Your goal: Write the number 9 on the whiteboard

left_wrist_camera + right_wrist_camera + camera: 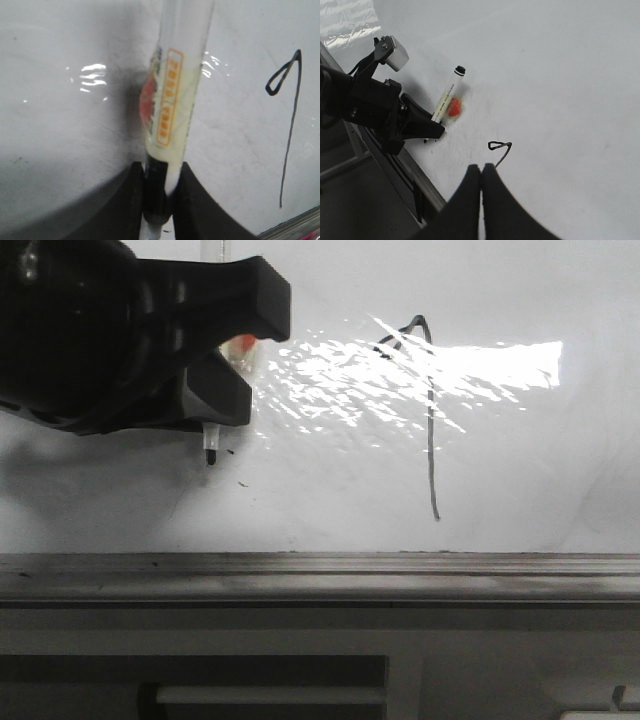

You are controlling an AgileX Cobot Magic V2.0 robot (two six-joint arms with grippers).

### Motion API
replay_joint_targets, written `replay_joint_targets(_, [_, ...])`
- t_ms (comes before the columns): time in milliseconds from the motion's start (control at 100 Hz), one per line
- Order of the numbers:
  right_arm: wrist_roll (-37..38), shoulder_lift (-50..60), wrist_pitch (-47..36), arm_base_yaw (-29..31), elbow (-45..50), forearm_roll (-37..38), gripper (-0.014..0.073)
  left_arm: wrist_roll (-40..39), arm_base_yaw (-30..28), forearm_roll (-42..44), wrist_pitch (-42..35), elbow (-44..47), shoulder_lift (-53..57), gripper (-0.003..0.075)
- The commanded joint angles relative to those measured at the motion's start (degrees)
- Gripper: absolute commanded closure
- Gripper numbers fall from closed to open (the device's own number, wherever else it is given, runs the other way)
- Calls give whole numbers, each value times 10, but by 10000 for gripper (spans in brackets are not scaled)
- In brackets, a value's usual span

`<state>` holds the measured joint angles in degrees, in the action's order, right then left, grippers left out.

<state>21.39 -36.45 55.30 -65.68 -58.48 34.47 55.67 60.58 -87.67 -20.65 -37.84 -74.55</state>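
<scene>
We see the whiteboard (560,440). The left gripper (159,200) clamps a marker (175,100), tip near the board. The right gripper (481,172) is closed, empty. The number 9 (430,420) sits right of the marker.

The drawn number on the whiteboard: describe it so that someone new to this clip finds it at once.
Start at the whiteboard, the glossy white surface above the grey rail. Right of the left gripper and its marker, crossed near its top by the glare band, stands the number 9. It is one thin black near-vertical stroke with a small angular loop at its top, unlike the tiny specks near the marker tip.
</scene>
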Motion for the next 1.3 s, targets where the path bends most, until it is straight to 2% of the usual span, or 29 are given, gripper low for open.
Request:
replay_joint_targets(0, [3,-1,-36,-1,-13,29,652,2,-1,-6,-36,-13,-9,739])
replay_joint_targets(50, [3,-1,-36,-1,-13,29,652,2,-1,-19,-37,-12,-11,728])
replay_joint_targets(100, [3,-1,-36,-1,-13,29,652,2,-1,-32,-39,-12,-11,685])
replay_joint_targets(220, [12,-1,-36,-1,-13,29,652,2,-1,-54,-44,-12,-11,479])
replay_joint_targets(270, [17,-1,-36,-1,-13,29,652,2,-1,-59,-46,-12,-11,419])
replay_joint_targets(320, [22,-1,-37,-1,-13,29,652,2,-1,-60,-48,-12,-11,391])
replay_joint_targets(470, [27,-1,-37,-1,-13,28,652,2,-1,-60,-55,-12,-10,372])
replay_joint_targets(520, [27,-1,-37,-1,-13,28,652,2,-1,-60,-55,-14,-9,332])
replay_joint_targets(640, [27,-1,-30,-1,-11,28,651,2,-1,-60,-20,-15,8,163])
replay_joint_targets(710, [27,7,-18,-1,-4,35,650,3,2,-60,3,-15,32,130])
replay_joint_targets(870, [48,72,-25,-1,65,79,634,44,35,-59,6,2,119,141])
replay_joint_targets(940, [59,118,-45,-1,112,107,634,85,56,-59,-2,20,165,185])
replay_joint_targets(1030, [75,182,-60,-1,179,155,634,114,81,-59,-2,51,227,331])
replay_joint_targets(1190, [77,288,-74,-1,283,188,634,132,109,-57,6,116,315,733])
replay_joint_targets(1290, [77,330,-107,-1,320,185,634,132,111,-54,6,144,350,741])
